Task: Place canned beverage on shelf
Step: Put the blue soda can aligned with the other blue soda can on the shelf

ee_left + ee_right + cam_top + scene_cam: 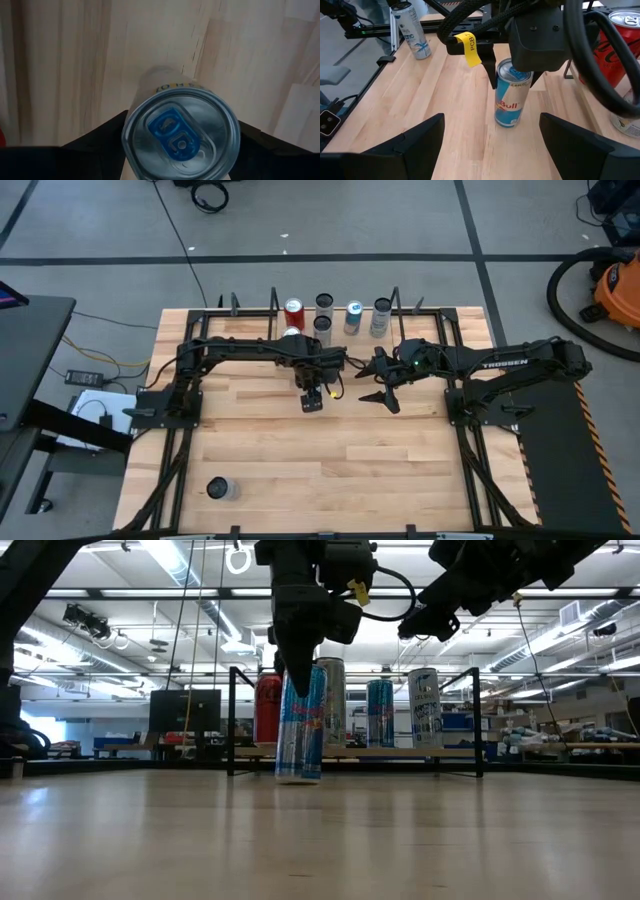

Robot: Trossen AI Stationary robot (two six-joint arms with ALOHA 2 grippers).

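Observation:
The canned beverage, a slim blue and silver can with a blue tab, stands a little tilted in the table's middle. My left gripper is shut on its top from above. The shelf, a low black rod frame around a light wood board, is at the far edge. It carries a red can and several silver and blue cans. My right gripper hangs open just right of the held can, touching nothing. My left gripper pinches the can's upper wall, just below the rim, between its two fingers, one on each side. The fingers point down from above. The can stays nearly upright, leaning slightly. Its base is at the table top; whether it rests there I cannot tell.
One more white and blue can stands upright near the table's front left corner. Black tube rails run along the table's left and right sides. Bare wood lies between the held can and the shelf's front rods.

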